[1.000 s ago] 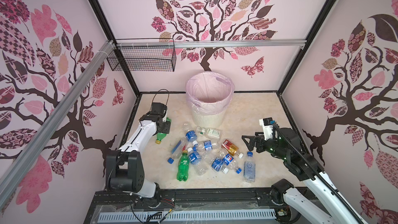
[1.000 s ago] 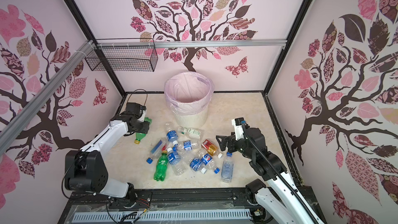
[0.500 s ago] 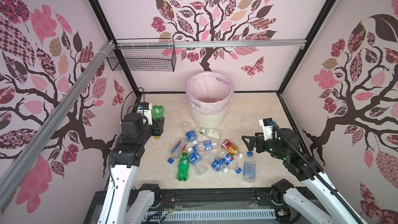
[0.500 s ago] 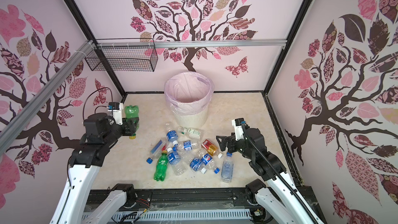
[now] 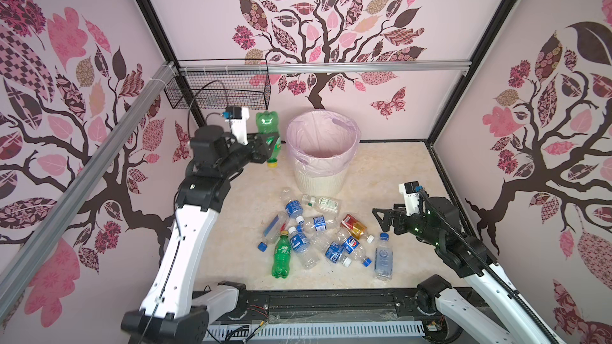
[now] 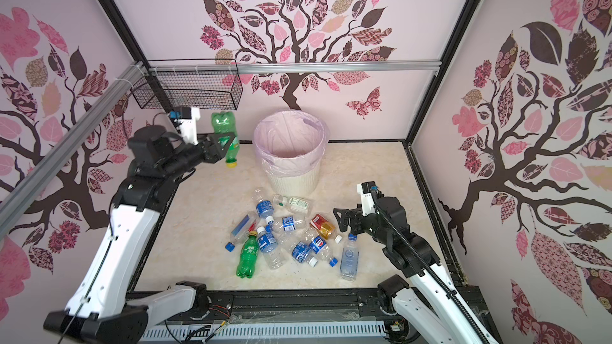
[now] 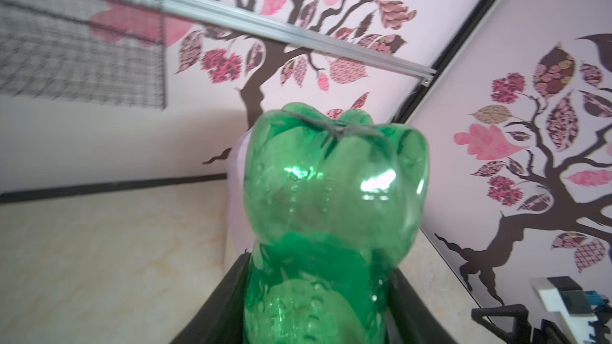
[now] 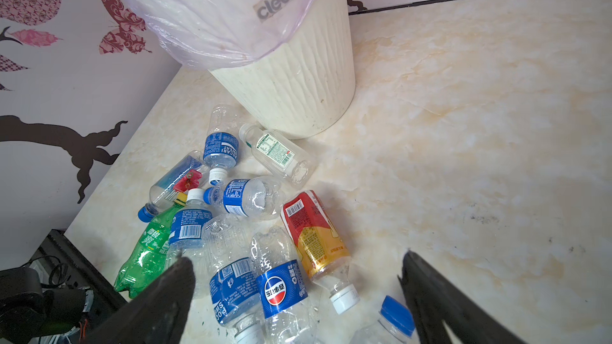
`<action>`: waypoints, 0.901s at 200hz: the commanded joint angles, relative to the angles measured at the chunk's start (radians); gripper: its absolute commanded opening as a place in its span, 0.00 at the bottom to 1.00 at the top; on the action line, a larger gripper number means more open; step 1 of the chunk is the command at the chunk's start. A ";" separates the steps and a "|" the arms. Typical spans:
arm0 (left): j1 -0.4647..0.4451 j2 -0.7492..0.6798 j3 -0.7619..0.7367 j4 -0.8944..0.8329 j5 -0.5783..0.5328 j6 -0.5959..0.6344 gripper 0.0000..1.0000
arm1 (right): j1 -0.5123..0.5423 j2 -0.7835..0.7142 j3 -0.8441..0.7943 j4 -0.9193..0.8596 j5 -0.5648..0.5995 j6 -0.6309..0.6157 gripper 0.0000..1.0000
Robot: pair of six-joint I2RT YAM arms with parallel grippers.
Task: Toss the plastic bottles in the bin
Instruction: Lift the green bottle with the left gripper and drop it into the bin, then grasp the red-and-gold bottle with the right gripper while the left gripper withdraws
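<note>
Currently the left gripper (image 5: pixel 265 143) clamps a green bottle (image 5: pixel 267 122) cap-down beside the bin (image 5: pixel 319 183), not over it; letting go now would likely drop it on the desk (image 5: pixel 390 167); the right gripper (image 5: pixel 378 219) hangs wide

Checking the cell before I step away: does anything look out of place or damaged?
Only small things. The left tool holds a green bottle upside down, yellow cap lowest, beside the bin and not yet over it. Several clear bottles in the pile look crumpled.
</note>
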 commanded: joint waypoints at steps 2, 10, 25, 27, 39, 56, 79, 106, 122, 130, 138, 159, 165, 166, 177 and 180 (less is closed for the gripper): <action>-0.060 0.214 0.249 -0.004 0.060 0.001 0.64 | -0.003 -0.016 0.030 -0.005 0.019 0.005 1.00; -0.071 0.308 0.366 -0.073 0.059 0.010 0.72 | -0.002 -0.016 0.029 -0.004 0.015 0.014 1.00; -0.077 0.432 0.519 -0.205 0.057 0.032 0.76 | -0.002 -0.018 0.032 -0.006 0.007 0.020 1.00; -0.076 0.440 0.530 -0.217 0.058 0.033 0.77 | -0.002 -0.019 0.032 -0.007 0.004 0.021 1.00; -0.076 0.434 0.518 -0.235 0.046 0.041 0.78 | -0.003 -0.022 0.037 -0.017 0.004 0.019 1.00; -0.071 0.333 0.372 -0.152 0.018 0.034 0.88 | -0.003 -0.028 0.036 -0.027 0.013 0.008 1.00; -0.033 0.203 0.225 -0.130 0.018 0.034 0.91 | -0.003 -0.016 0.028 -0.026 0.012 -0.001 1.00; 0.062 0.055 0.072 -0.145 0.038 0.029 0.91 | -0.002 0.007 0.025 -0.017 -0.007 0.002 1.00; 0.112 -0.042 -0.027 -0.162 0.031 0.050 0.91 | -0.002 0.020 0.028 -0.026 -0.010 0.001 1.00; 0.127 -0.084 -0.067 -0.183 0.020 0.068 0.91 | -0.002 0.027 0.032 -0.035 -0.009 -0.001 1.00; 0.135 -0.120 -0.100 -0.212 0.000 0.092 0.91 | -0.002 0.038 0.037 -0.051 -0.008 -0.006 0.99; 0.137 -0.191 -0.194 -0.276 -0.054 0.136 0.91 | -0.002 0.060 0.045 -0.080 -0.005 -0.007 0.99; 0.137 -0.213 -0.228 -0.282 -0.068 0.138 0.91 | -0.002 0.066 0.045 -0.085 -0.016 -0.006 0.99; 0.137 -0.215 -0.234 -0.282 -0.070 0.138 0.91 | -0.002 0.067 0.045 -0.086 -0.018 -0.006 0.99; 0.137 -0.262 -0.303 -0.284 -0.090 0.133 0.91 | -0.003 0.083 0.050 -0.100 -0.031 0.000 0.98; 0.137 -0.276 -0.323 -0.284 -0.096 0.131 0.91 | -0.002 0.088 0.051 -0.103 -0.034 0.004 0.98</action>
